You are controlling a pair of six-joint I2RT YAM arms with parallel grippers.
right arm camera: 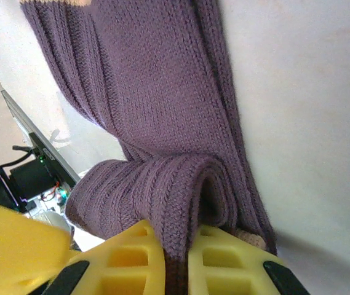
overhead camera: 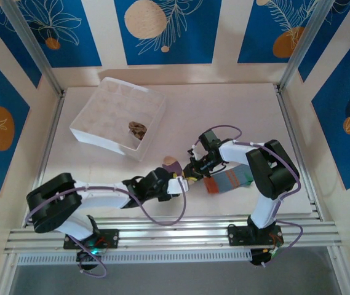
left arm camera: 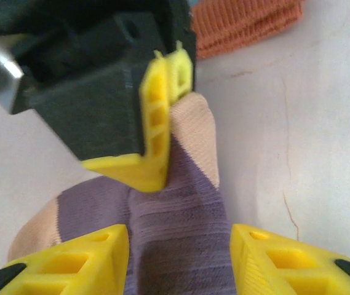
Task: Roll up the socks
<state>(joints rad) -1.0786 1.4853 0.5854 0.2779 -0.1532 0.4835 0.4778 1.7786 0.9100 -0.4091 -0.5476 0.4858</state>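
Purple sock (right arm camera: 162,92), ribbed knit, tan toe, end folded over

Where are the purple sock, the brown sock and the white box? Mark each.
purple sock (right arm camera: 156,92): right wrist view, knit body above the fold.
brown sock (overhead camera: 137,129): top external view, middle of the bundle.
white box (overhead camera: 104,141): top external view, near side wall.

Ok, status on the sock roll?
Right gripper shut on purple sock fold. Left gripper open, straddling it. Striped sock close by; brown sock in box.
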